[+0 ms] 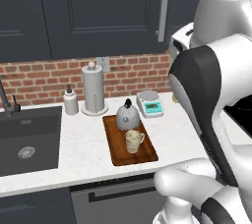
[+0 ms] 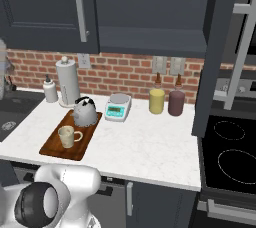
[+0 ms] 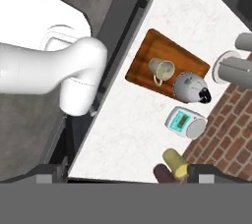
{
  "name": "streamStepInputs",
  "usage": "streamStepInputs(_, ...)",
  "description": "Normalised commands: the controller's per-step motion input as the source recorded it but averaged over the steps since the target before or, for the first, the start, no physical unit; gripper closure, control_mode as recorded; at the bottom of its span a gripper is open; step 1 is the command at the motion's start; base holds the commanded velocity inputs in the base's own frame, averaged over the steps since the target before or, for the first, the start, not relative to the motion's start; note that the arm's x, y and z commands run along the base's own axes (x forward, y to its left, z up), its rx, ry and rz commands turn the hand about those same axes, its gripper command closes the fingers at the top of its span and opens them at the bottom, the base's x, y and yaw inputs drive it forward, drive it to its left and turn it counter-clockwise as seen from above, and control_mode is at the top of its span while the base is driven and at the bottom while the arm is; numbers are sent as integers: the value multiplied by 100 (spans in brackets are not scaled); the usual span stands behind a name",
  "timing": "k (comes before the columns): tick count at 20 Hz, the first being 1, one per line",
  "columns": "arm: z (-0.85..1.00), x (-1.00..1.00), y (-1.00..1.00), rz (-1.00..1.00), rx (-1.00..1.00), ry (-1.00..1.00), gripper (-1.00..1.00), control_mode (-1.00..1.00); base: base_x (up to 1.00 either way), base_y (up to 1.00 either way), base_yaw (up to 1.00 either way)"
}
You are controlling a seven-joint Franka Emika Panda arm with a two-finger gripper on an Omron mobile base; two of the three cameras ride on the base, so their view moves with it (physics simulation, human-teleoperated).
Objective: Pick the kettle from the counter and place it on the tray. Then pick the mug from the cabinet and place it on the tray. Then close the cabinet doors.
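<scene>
The fingers [image 3: 126,176] stand wide apart and hold nothing; in the hand view only their two dark tips show at the bottom corners, high above the desk [image 3: 147,115]. Just between the tips, below them, are the yellow canister [image 3: 173,159] and the maroon canister [image 3: 162,173], next to each other by the brick wall [image 3: 221,125]. Further from the fingers lies the scale [image 3: 184,122]; its small green display has marks too small to read. Beyond the scale is the tray [image 3: 189,61], and on it the kettle [image 3: 189,88] stands upright at the wall end, with the mug [image 3: 161,69] just beside it, also upright. Past the tray stands the paper-towel holder [image 3: 236,68]. No brand or writing can be read on any of these things.

In the right base view one door [image 2: 220,52] stands open toward the room, between the canisters and the stove [image 2: 227,154], and its bar handle [image 2: 242,54] is visible. The other door [image 2: 47,12] is shut.
</scene>
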Motion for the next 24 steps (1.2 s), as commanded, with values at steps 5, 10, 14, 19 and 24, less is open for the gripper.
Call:
streamStepInputs(5, 0, -27, -74, 0, 0, -9, -100, -100, 0, 0, 0)
streamStepInputs(10, 0, -21, -87, 0, 1, -22, -100, -100, 0, 0, 0)
streamStepInputs(14, 0, -6, -88, -3, 0, -29, -100, -100, 0, 0, 0)
streamStepInputs(19, 0, 0, -87, -4, 0, -30, -100, -100, 0, 0, 0)
streamStepInputs(24, 0, -2, -85, -3, 0, -32, -100, -100, 0, 0, 0)
